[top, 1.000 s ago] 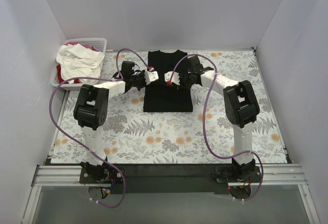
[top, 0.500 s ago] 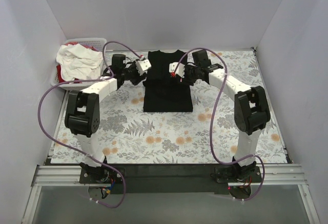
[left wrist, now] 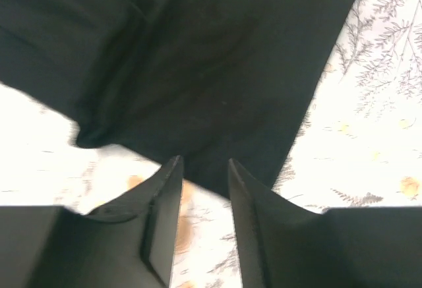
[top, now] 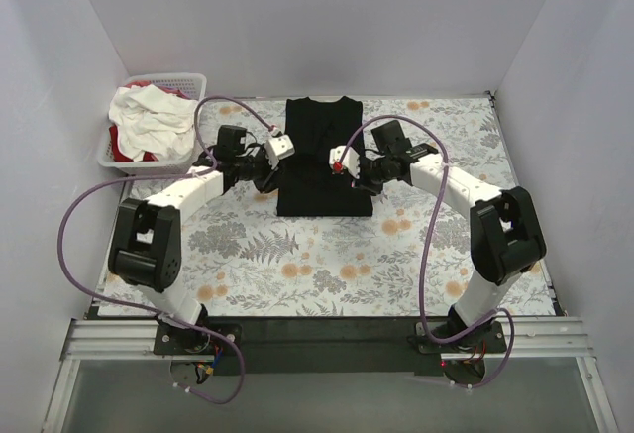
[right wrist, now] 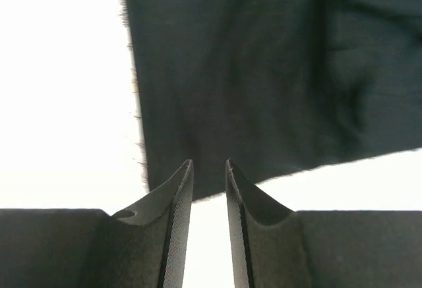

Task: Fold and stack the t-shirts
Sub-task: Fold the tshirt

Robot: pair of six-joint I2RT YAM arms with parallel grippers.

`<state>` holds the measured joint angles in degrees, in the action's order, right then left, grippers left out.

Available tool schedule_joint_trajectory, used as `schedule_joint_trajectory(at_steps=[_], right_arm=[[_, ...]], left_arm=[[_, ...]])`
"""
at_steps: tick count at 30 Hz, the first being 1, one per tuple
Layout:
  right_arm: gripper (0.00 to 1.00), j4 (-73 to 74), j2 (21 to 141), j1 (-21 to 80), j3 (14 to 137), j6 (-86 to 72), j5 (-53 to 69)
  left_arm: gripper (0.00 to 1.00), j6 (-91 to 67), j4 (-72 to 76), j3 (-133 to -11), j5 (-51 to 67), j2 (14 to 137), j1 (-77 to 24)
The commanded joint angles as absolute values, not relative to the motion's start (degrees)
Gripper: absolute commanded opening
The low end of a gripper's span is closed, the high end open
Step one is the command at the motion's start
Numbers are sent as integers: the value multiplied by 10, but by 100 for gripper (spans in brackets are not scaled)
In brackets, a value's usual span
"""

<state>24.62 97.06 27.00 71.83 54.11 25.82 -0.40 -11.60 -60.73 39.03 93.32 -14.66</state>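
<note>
The black t-shirt (top: 325, 156) lies folded into a narrow upright rectangle at the table's middle back. My left gripper (top: 269, 177) hovers at its left edge. In the left wrist view the gripper (left wrist: 203, 163) is a little open and empty, just above a corner of the black shirt (left wrist: 198, 70). My right gripper (top: 361, 181) hovers at the shirt's right edge. In the right wrist view the gripper (right wrist: 209, 163) is narrowly open and empty, over a corner of the shirt (right wrist: 264, 70). White t-shirts (top: 151, 116) and a red one (top: 119, 142) lie heaped in the basket.
The white slotted basket (top: 192, 84) stands at the back left corner, by the left wall. The floral tablecloth (top: 317, 265) covers the table. Purple cables (top: 89, 200) loop off both arms. White walls close in the left, right and back.
Both grippers were lower and nearer the collar end, and have now risen and shifted a little toward the hem, at the shirt's left and right edges. The shirt has not moved.
</note>
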Motion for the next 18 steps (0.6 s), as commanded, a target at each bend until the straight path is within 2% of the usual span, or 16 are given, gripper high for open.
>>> schedule_joint_trajectory(at_steps=[1, 10, 18], right_arm=[[32, 260, 994, 278, 725, 505, 276], [29, 254, 1055, 277, 737, 495, 265], [30, 243, 1064, 277, 705, 503, 253]], left_arm=[[30, -67, -126, -659, 370, 988, -153], [29, -108, -122, -837, 321, 1175, -149], [29, -105, -118, -957, 292, 1273, -149]])
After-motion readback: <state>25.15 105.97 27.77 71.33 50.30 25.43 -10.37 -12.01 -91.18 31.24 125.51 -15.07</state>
